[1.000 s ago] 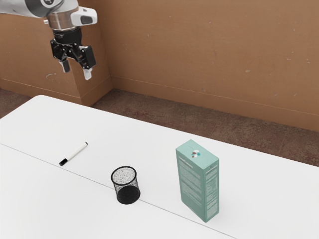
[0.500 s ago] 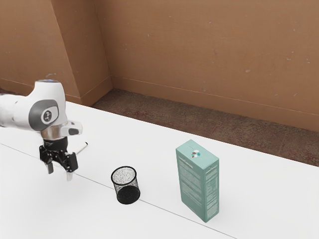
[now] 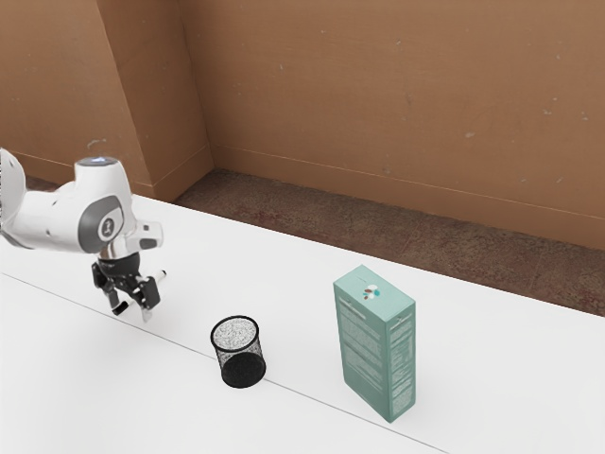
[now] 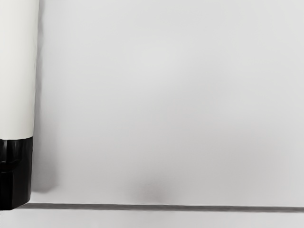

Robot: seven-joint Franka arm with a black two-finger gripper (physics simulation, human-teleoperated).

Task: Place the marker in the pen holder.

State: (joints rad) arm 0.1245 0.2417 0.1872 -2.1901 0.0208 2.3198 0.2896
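The black gripper (image 3: 130, 311) is low over the table at the exterior view's left, its two fingers apart, so it is open. The white marker (image 3: 159, 279) with black ends lies on the table; the hand hides its middle part. Whether the marker lies between the fingers or beside them I cannot tell. In the wrist view the marker (image 4: 16, 71) is large and close, with its black cap near the dark line on the table. The black mesh pen holder (image 3: 243, 368) stands upright, toward the exterior view's right from the gripper.
A tall green box (image 3: 376, 345) stands on the white table (image 3: 293, 284), beyond the pen holder toward the exterior view's right. A thin dark line runs across the tabletop. Behind the table are a brown wall and a dark floor.
From well above the table's far corner, my hand has come down to the marker. Over the last half second it shifted slightly toward the exterior view's right and back. Marker, pen holder and box have not moved.
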